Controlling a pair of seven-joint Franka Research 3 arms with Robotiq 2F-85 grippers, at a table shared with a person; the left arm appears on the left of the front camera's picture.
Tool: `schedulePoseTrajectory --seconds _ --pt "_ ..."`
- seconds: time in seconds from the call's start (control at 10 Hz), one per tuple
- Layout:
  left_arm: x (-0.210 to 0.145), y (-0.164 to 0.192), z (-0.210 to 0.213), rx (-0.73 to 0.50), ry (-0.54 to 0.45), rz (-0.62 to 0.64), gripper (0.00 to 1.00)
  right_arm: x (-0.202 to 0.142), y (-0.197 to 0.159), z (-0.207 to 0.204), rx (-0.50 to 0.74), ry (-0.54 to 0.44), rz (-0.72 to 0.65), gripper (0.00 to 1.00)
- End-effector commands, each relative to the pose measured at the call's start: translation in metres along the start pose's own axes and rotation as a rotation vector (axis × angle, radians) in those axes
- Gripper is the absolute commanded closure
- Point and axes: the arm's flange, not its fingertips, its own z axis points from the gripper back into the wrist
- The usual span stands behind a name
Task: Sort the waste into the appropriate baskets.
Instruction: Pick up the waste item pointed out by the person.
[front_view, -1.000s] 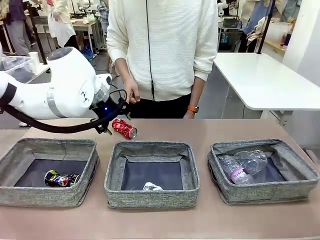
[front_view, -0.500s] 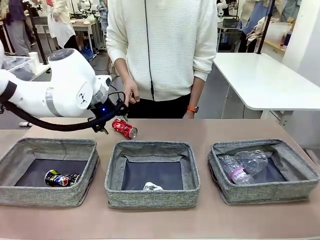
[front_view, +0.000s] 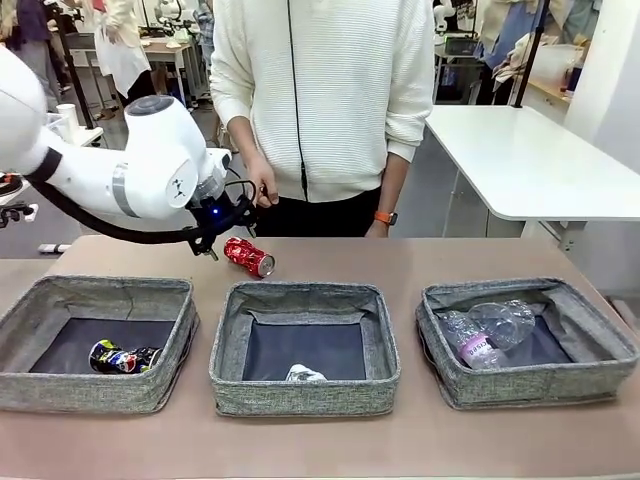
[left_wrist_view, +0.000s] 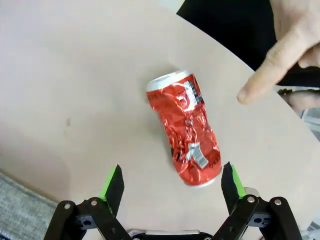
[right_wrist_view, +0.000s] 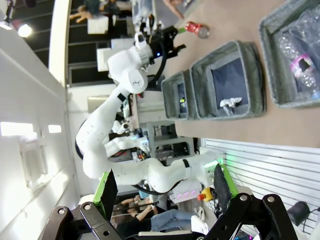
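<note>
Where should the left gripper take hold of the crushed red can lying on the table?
Probably across the red can's dented middle, coming straight down from above. It lies on its side on the bare table, its ends clear, so the narrow crumpled waist fits between the left gripper's open jaws. Watch the person's hand pointing close by.

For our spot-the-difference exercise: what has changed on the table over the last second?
The left arm shifted and lowered slightly; its left gripper, open, hangs over the red can. Nothing was grasped or released. Can, baskets and their contents stayed put.
</note>
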Motion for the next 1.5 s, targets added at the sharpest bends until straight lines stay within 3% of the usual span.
schedulePoseTrajectory --seconds 0.0,0.3,1.0,1.1,1.2,1.3,1.4 --pt "0.005 -0.015 -0.018 0.036 -0.039 0.027 0.0 0.002 0.004 0.0 0.019 0.004 0.024 0.0" --pt "0.008 -0.025 -0.047 0.014 -0.06 0.063 0.0 0.002 0.004 0.0 0.019 0.004 0.024 0.0" --pt "0.016 -0.025 -0.067 0.062 -0.066 0.115 0.0 0.002 0.004 0.0 0.019 0.004 0.024 0.0" --pt "0.015 -0.025 -0.067 0.079 -0.073 0.109 0.58 0.002 0.004 0.0 0.019 0.004 0.024 0.0" --pt "0.015 -0.025 -0.067 0.082 -0.07 0.108 0.58 0.002 0.004 0.0 0.019 0.004 0.024 0.0" --pt "0.014 -0.025 -0.067 0.093 -0.067 0.103 1.0 0.002 0.004 0.0 0.019 0.004 0.024 0.0" --pt "0.014 -0.025 -0.067 0.099 -0.067 0.103 0.63 0.002 0.004 0.0 0.019 0.004 0.024 0.0"
